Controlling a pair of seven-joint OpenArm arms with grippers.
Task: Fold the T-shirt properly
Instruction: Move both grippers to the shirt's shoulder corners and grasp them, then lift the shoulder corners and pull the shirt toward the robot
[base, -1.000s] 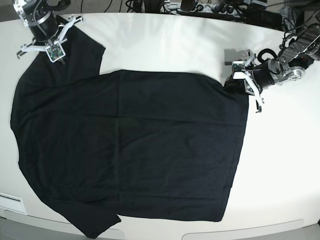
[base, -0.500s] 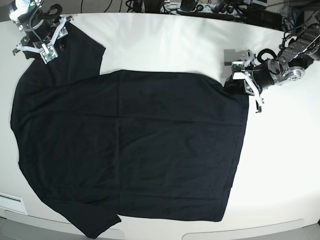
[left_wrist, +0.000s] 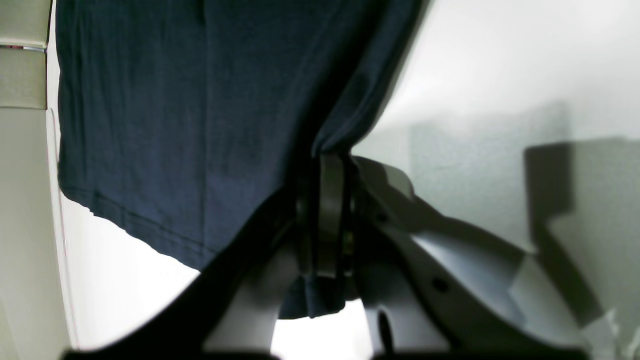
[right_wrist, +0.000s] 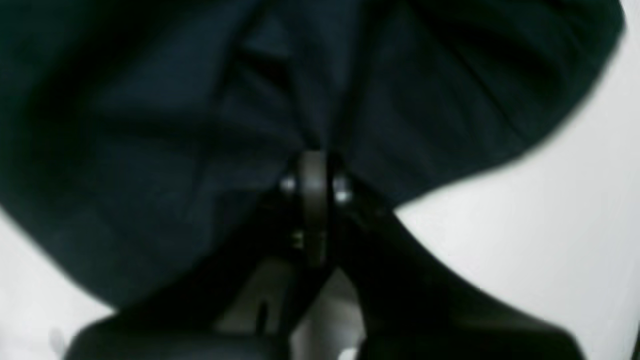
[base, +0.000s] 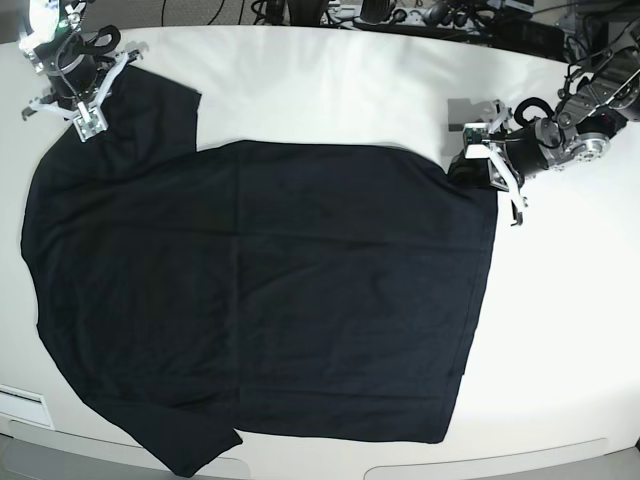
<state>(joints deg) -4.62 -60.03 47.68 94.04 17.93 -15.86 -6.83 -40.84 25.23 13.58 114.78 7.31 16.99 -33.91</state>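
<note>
The black T-shirt (base: 260, 290) lies spread flat on the white table (base: 340, 90), with one sleeve reaching to the far left corner. My left gripper (base: 472, 165) is at the shirt's far right corner. In the left wrist view it (left_wrist: 330, 165) is shut on a pinched fold of the cloth (left_wrist: 175, 125). My right gripper (base: 90, 105) is over the far left sleeve. In the right wrist view it (right_wrist: 312, 165) is shut on bunched dark cloth (right_wrist: 150, 125), which lifts around the fingers. The neckline mark is hidden.
Cables and dark equipment (base: 400, 15) line the table's far edge. The left arm's body (base: 570, 135) is above the table right of the shirt. The table's front edge (base: 480, 470) runs just below the shirt's hem.
My right gripper has moved left and down with the sleeve, drawing the sleeve's edge leftward. The left gripper and the rest of the shirt have not moved.
</note>
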